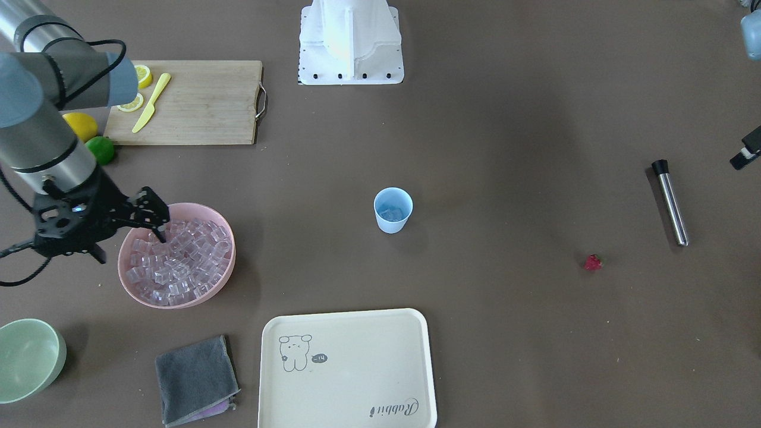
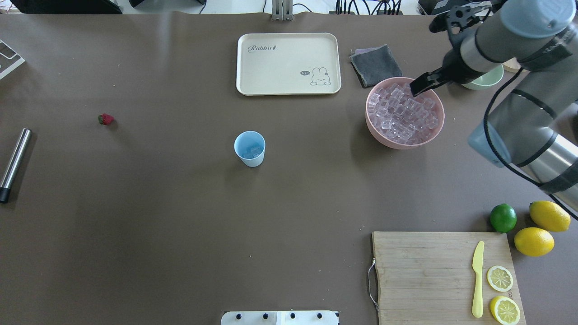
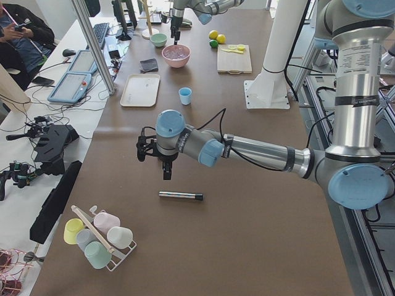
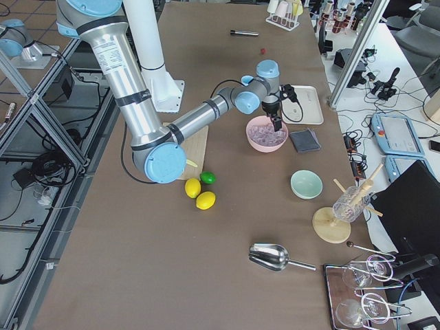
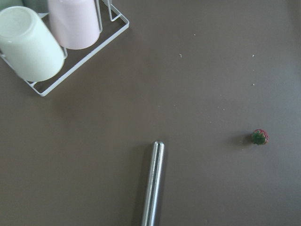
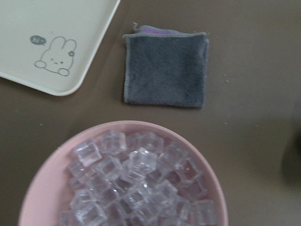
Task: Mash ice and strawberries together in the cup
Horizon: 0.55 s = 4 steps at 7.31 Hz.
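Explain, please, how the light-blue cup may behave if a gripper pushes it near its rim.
The cup stands upright and narrows toward its base, so a push near the rim would probably tip it. Only a few ice cubes lie inside, so it is likely light. Its wall looks like thin plastic and may flex.

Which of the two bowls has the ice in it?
The pink plastic bowl at the right gripper, heaped with clear ice cubes; the pale green bowl looks empty.
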### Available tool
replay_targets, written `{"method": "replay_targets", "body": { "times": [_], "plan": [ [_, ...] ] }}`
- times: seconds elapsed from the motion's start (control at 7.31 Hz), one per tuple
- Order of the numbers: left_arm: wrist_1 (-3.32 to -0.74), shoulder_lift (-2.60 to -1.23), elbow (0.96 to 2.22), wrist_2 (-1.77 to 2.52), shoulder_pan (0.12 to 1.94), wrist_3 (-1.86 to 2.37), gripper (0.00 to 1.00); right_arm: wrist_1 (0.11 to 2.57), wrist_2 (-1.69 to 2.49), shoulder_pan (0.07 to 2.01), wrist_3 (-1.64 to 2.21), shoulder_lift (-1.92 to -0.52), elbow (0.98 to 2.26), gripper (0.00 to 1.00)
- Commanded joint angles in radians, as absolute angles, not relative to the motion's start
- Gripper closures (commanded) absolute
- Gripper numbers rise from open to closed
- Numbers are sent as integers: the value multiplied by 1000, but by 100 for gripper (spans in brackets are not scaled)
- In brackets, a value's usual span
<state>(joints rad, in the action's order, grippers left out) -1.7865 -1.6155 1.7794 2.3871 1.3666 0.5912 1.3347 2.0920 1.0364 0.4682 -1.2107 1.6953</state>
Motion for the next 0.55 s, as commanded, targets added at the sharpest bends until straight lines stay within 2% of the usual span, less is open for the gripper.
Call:
{"method": "replay_targets", "body": {
  "times": [0.0, 0.14, 0.41],
  "plan": [
    [-1665, -1825, 1708, 2296, 1188, 676, 1, 1335, 2208, 1234, 293, -1259, 1619, 0],
    [-1666, -1921, 1610, 2289, 1149, 663, 1, 1333, 2259, 1300, 190, -1267, 1586, 0],
    [-1712, -2017, 1446, 2255, 1135, 482, 1, 1335, 2279, 1417, 10, -1337, 1545, 0]
  ]
}}
